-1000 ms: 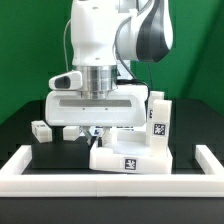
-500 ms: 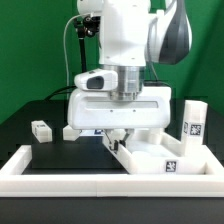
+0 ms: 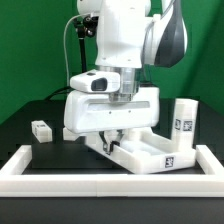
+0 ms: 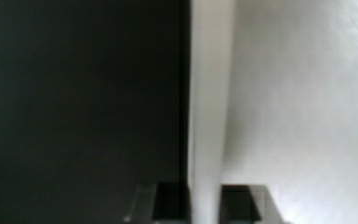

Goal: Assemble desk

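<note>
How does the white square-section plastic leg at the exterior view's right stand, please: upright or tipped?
Upright: the white square-section plastic leg stands on end at the right end of the white rimmed tabletop.

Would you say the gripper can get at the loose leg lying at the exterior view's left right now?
Probably not at once: the gripper has its jaws seemingly shut on the rim of the tabletop. Once it lets go, the way to the loose leg looks open; nothing stands between.
</note>
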`<state>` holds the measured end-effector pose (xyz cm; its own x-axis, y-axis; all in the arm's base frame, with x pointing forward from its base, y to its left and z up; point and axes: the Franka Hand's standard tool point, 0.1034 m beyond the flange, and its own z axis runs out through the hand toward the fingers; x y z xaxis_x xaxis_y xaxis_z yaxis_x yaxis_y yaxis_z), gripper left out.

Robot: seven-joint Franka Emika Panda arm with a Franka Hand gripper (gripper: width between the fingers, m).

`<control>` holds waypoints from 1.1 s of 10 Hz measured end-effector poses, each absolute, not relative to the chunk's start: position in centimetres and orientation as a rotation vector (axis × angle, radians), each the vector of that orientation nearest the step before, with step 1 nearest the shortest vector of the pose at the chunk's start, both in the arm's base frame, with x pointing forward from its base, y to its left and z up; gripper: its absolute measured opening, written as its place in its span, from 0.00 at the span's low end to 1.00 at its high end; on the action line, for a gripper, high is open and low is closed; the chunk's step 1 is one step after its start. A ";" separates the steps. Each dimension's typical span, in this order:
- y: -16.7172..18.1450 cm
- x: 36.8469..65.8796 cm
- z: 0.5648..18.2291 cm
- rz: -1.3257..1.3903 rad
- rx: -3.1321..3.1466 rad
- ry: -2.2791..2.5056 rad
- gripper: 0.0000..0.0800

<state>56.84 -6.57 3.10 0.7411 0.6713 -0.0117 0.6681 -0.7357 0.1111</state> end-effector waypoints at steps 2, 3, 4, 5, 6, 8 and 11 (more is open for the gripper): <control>-7.3 57.8 2.9 0.039 2.701 1.366 0.08; -7.6 58.4 2.9 0.040 2.643 1.473 0.08; -7.3 58.4 3.1 0.044 2.627 1.495 0.08; -7.5 58.4 3.0 0.030 2.580 1.567 0.08; -7.1 58.6 3.1 0.018 2.550 1.608 0.08; -2.1 61.3 3.6 0.062 2.443 1.751 0.08; -0.8 61.2 3.0 0.078 2.432 1.764 0.08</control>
<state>61.23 -0.76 3.02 0.3129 0.9490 -0.0379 0.9419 -0.3050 0.1405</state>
